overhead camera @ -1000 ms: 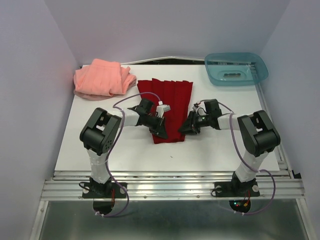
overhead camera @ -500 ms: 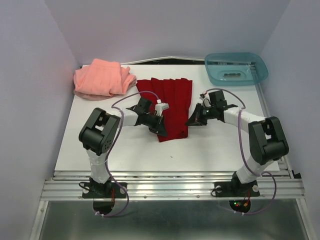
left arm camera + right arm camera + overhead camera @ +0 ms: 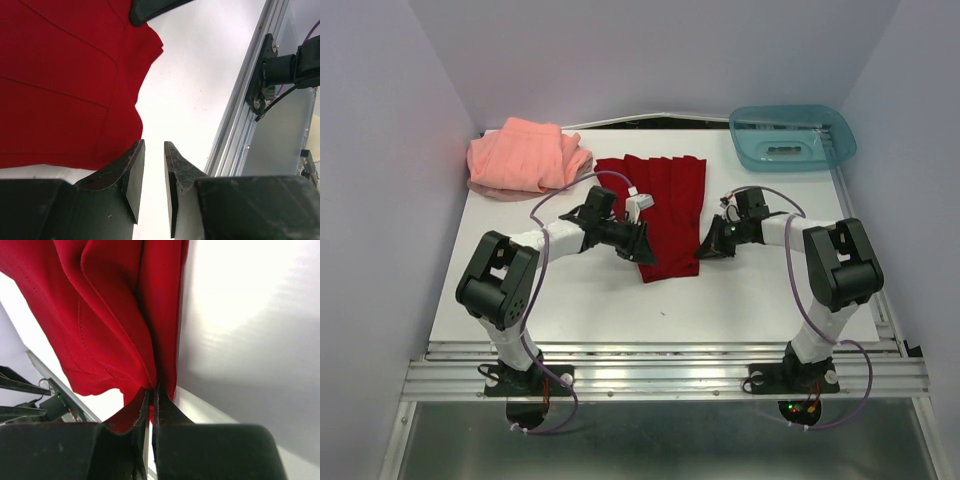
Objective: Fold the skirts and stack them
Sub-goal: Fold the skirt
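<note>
Nearest the arm bases, the worktop (image 3: 570, 300) runs bare from its front edge up to the hem of the red skirt (image 3: 670, 205). That strip is the free room for dragging or laying cloth down. An aluminium rail (image 3: 660, 365) borders it, so a fold pulled towards the bases should stop short of it.

The left pincer (image 3: 152, 147) sits at the skirt's near-left corner, its jaws a narrow gap apart with nothing between them; the cloth edge lies just beside the left finger. The right pincer (image 3: 151, 390) is pressed together on the skirt's right edge, where the fabric bunches into ridges running up to its tips.

The step in hand looks like straightening the red skirt and its edges before a fold. For that fold, the left pincer probably needs to slide sideways under the hem and bite the layers before either arm lifts. With only one side held, the pleats would likely skew. Both corners should then travel level and at the same pace.

Farther back, the pink skirt (image 3: 525, 155) lies rumpled at the far-left corner, touching or nearly touching the red one's top edge. A teal tray (image 3: 790, 165) stands far right, well apart, so a fold away from the bases has room between them.
</note>
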You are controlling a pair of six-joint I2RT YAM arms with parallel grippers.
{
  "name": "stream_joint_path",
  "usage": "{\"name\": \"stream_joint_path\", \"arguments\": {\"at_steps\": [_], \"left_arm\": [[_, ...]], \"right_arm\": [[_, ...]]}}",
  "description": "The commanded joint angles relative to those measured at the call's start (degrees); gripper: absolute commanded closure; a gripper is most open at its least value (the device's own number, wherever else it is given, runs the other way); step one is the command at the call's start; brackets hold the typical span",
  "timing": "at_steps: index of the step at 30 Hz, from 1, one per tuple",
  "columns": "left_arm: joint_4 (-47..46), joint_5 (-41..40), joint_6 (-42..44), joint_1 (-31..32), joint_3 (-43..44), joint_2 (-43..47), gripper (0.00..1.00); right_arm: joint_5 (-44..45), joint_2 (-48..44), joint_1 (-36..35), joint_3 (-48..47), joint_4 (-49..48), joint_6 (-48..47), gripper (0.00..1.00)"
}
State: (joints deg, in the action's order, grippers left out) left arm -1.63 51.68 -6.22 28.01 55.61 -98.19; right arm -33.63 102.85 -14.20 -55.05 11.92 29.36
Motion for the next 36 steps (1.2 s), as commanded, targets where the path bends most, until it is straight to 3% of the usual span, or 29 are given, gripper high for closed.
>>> {"name": "stream_joint_path", "arguments": {"at_steps": [1, 8, 13, 15, 20, 26, 28, 30, 33, 35, 36], "left_arm": [[-3.0, 1.3, -2.7, 0.6, 1.6, 1.3, 0.66], [-14.7, -0.7, -12.5, 1.5, -0.4, -6.2, 0.67], [-7.8, -6.1, -8.1, 1.3, 0.2, -12.6, 0.74], [-3.7, -9.0, -4.5, 1.2, 0.6, -14.4, 0.77], [-0.3, -11.1, -0.6, 1.1, 1.6, -15.3, 0.81], [0.5, -11.3, 1.2, 1.3, 1.5, -14.6, 0.81], [0.7, -11.5, 1.8, 1.3, 1.4, -14.1, 0.81], [0.8, -11.5, 2.2, 1.3, 1.3, -13.5, 0.81], [1.2, -11.7, 2.8, 1.3, 1.0, -12.9, 0.81], [1.3, -11.7, 3.1, 1.3, 0.6, -12.6, 0.81], [1.4, -11.8, 3.6, 1.3, 0.4, -12.4, 0.81]], "right_arm": [[2.6, 1.4, 0.3, 2.2, 1.1, -1.3, 0.99], [4.2, 3.1, 0.3, 3.5, 0.9, -0.5, 0.99], [1.4, 2.0, 0.3, 2.7, 3.6, -2.6, 0.99], [0.0, 0.2, 0.3, 1.3, 5.1, -3.7, 0.93], [3.7, -8.7, 0.3, -4.9, 5.9, -2.8, 0.58], [3.9, -7.5, 0.8, -14.6, 0.7, -0.8, 0.56], [0.4, -4.2, 0.8, -16.4, -2.4, 2.8, 0.55], [3.4, 0.3, 0.8, -18.0, -2.0, 4.6, 0.54], [10.7, 3.7, 1.5, -20.2, -0.9, 6.1, 0.47], [13.0, 6.7, 1.5, -21.6, -0.8, 6.0, 0.34], [14.0, 7.7, 1.5, -23.6, -0.3, 5.7, 0.34]]}}
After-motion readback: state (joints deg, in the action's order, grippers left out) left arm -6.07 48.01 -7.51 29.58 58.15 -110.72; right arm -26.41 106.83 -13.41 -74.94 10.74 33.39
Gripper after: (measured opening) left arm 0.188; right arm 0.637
